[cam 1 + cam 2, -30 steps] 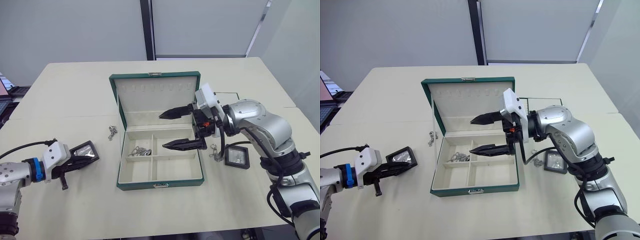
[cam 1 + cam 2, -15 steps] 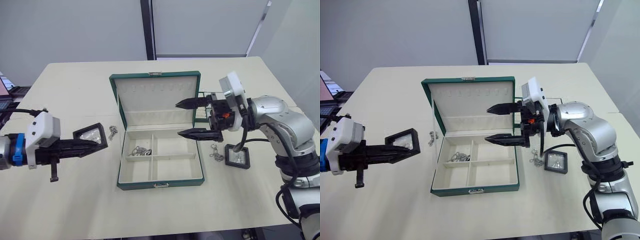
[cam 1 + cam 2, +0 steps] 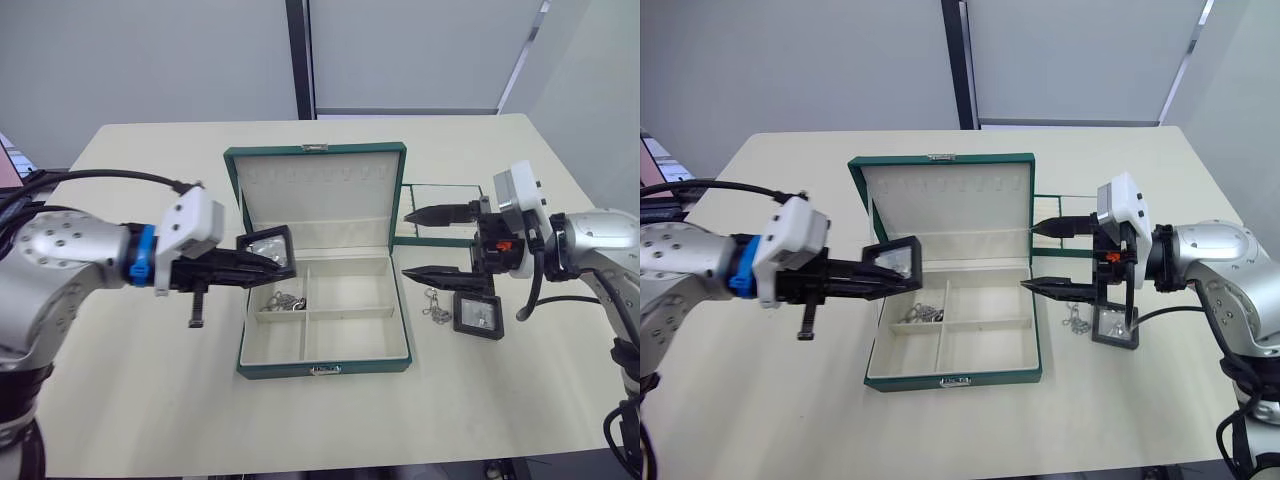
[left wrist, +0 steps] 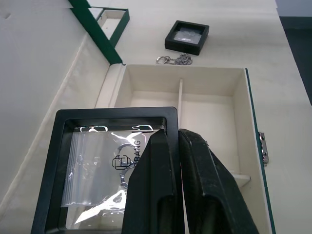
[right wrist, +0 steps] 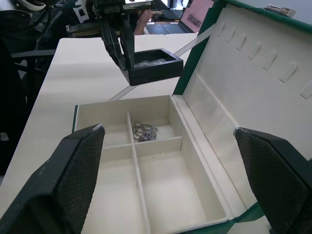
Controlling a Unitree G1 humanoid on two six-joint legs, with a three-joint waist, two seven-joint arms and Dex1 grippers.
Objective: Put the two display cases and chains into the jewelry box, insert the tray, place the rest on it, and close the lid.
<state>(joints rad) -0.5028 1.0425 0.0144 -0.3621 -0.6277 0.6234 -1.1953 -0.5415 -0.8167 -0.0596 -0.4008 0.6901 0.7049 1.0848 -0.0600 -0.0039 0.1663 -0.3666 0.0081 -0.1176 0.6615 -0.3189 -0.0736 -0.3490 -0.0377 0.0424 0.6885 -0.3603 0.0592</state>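
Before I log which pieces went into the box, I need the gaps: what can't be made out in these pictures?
- Item in the held display case: left wrist view, a glaring plastic bag and the left gripper cover it.
- Chain in the jewelry box: head views, too small to count.
- Tray: the lid and right gripper hide most.
- Second display case: contents too small.

Two small square black-framed display cases are counted, one [image 3: 266, 246] and another [image 3: 478, 314]. Two thin silver link chains are seen [image 3: 287, 300] [image 3: 435, 305]. One dark green, cream-lined jewelry box [image 3: 322, 368] and one green-edged tray [image 3: 440, 192] are counted.
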